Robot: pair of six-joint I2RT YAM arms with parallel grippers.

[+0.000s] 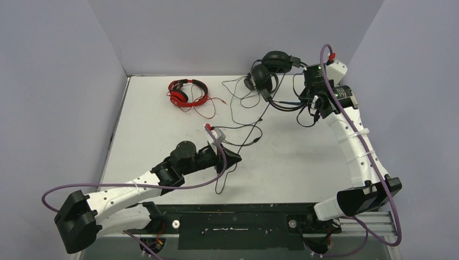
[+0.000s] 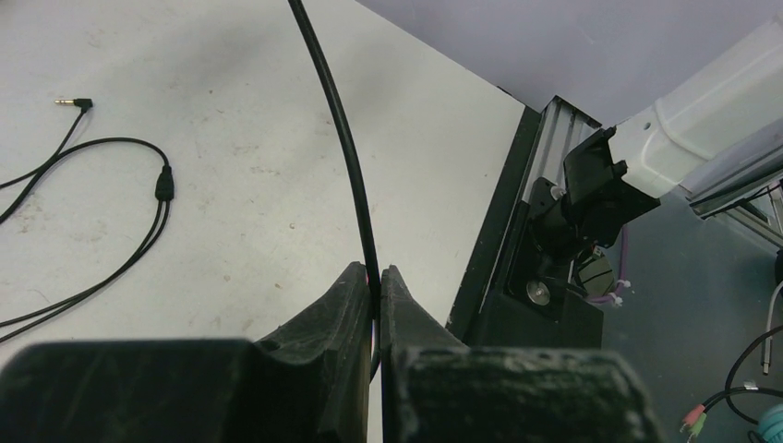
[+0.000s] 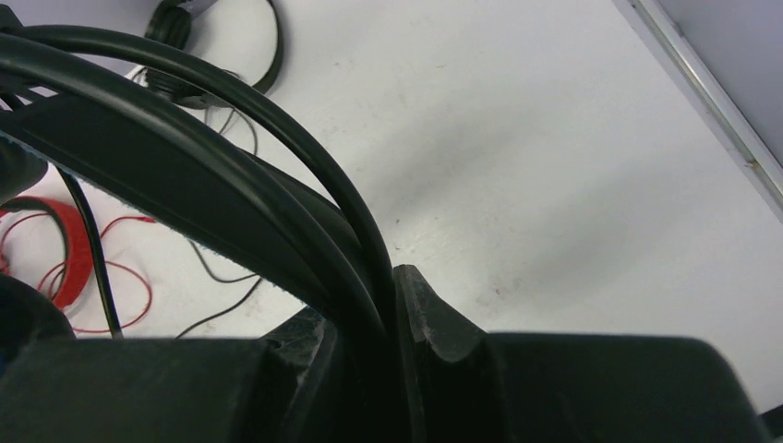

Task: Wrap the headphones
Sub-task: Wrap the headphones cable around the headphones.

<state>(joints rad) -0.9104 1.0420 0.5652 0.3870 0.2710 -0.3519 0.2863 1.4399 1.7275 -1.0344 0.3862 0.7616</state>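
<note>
**Both hands clamped: left on cable, right on headband**

From above, my left gripper [image 1: 235, 158] sits low near the middle of the table [image 1: 162, 135]. A black cable [image 1: 258, 123] runs from it up and right toward the black headphones [image 1: 263, 77], which are at the far right next to my right gripper [image 1: 309, 103]. That view does not show how my fingers are set.

My left wrist camera does. The jaws are pressed together with the black cable [image 2: 346, 138] pinched between the tips of the left gripper [image 2: 379, 281]. It also shows a second thin cable [image 2: 138, 249] lying loose on the table [image 2: 231, 74], ending in a jack plug [image 2: 74, 103].

My right wrist camera shows the right gripper [image 3: 365, 309] closed on the headband [image 3: 166, 175] of the black headphones, with a trace of blue along its edge. The headband's thick black frame tubes pass through the same gap.

The red headphones [image 1: 187, 92] lie at the far left of the table with their red cord loose around them, well apart from both grippers. The right wrist camera catches only a sliver of them [image 3: 78, 263].

From above, another black ear cup [image 1: 277, 61] sits just behind the first. I cannot tell whether the two belong to the same pair.
</note>
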